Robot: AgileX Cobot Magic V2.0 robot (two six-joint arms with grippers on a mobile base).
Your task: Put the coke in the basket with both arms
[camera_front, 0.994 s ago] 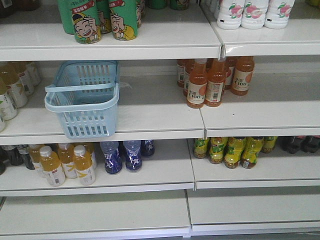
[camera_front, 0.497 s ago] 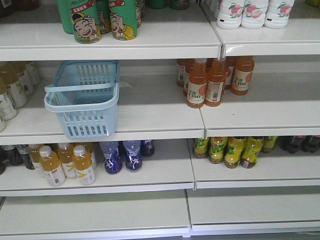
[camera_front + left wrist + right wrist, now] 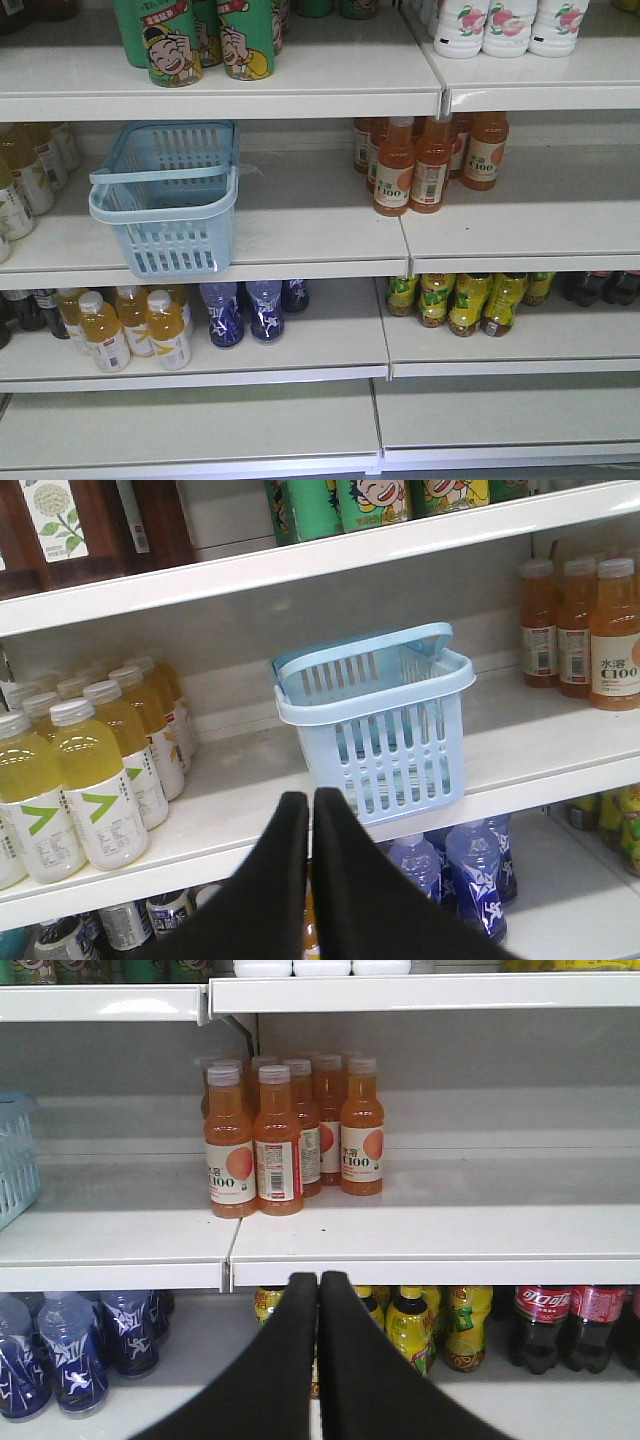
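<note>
Both hands are pretty much parked here. The left hand [image 3: 309,798] has its two black prongs pressed flat together with nothing between them. It sits low in its own view, lined up roughly with the basket [image 3: 375,720]. Same deal for the right hand [image 3: 318,1280]: prongs closed up tight, nothing gripped, sitting below the cluster of orange C100 bottles [image 3: 280,1135].

The coke [image 3: 542,1325] is on the lower shelf [image 3: 520,1400], one level under those orange bottles and off to the right. The right wrist view shows two bottles standing upright side by side, red wrap with the white script. Their tops are hidden behind the shelf lip above. Just left of them are the yellow-labelled bottles [image 3: 410,1330]. In the front view that spot is only dark shapes at the right edge, so I can't make much out there.

The basket is light blue with slotted sides. It sits on the left section of the middle shelf [image 3: 300,230], right at the front edge and well apart from the orange bottles. One swing handle lies across the top near the front rim. Left of it on the same shelf are yellow drink bottles [image 3: 80,790] with white caps, and blue bottles [image 3: 470,870] stand on the shelf beneath. Green cartoon cans [image 3: 200,40] are on the top shelf above the basket.
</note>
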